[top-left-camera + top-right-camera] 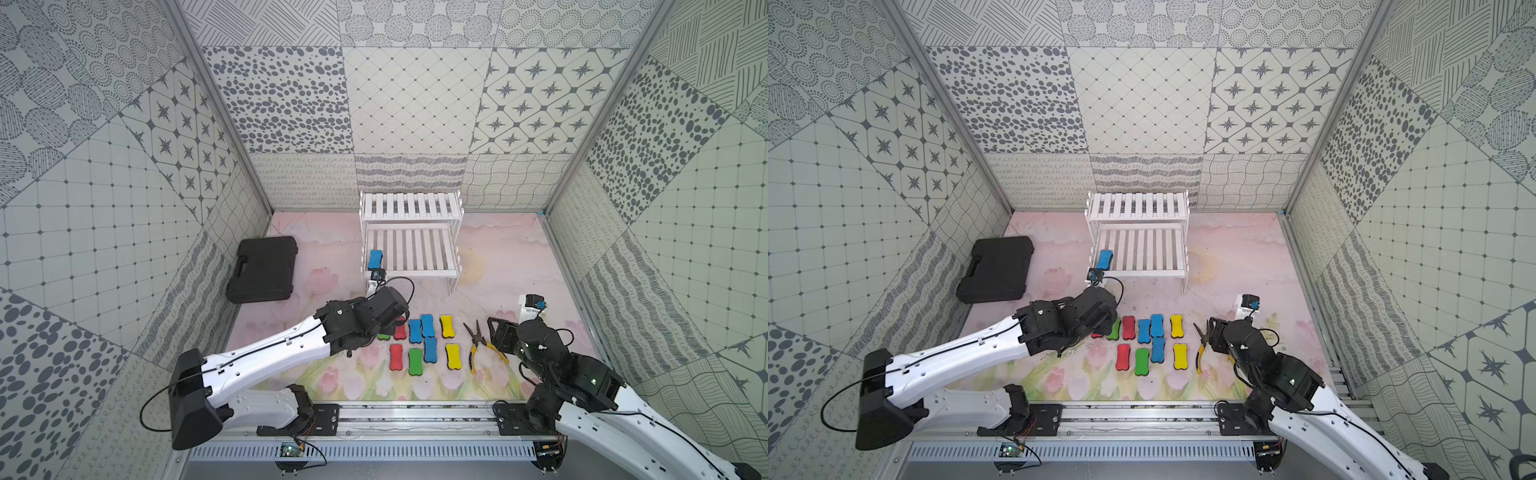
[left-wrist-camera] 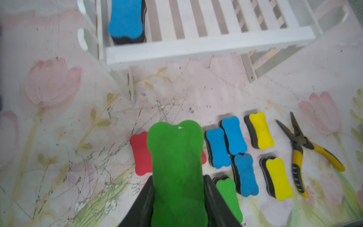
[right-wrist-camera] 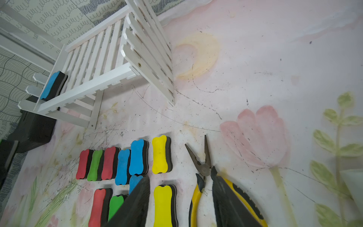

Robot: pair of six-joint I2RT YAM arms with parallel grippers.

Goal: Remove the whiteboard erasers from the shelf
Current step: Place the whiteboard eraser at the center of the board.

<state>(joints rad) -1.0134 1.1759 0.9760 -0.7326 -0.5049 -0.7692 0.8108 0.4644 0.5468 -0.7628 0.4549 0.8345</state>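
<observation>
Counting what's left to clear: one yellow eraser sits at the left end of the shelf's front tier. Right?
No: the eraser on the shelf is blue, not yellow; it does sit at the front tier's left end. Both top views show it.

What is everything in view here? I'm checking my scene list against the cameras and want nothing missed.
table erasers: ten; three red, two green, three blue, two yellow; two rows in front of the shelf
shelf eraser: one, blue, left end of the lower tier
held eraser: one, green, between the left gripper's fingers
shelf: one, white, two tiers, centre back by the wall
pliers: one, yellow handles, jaws apart, right of the eraser rows
case: one, black, shut, left of the shelf
table: one, pink floral top
left gripper: one, black fingers, shut on the held eraser
right gripper: one, black fingers, open, above the pliers and a yellow eraser
</observation>
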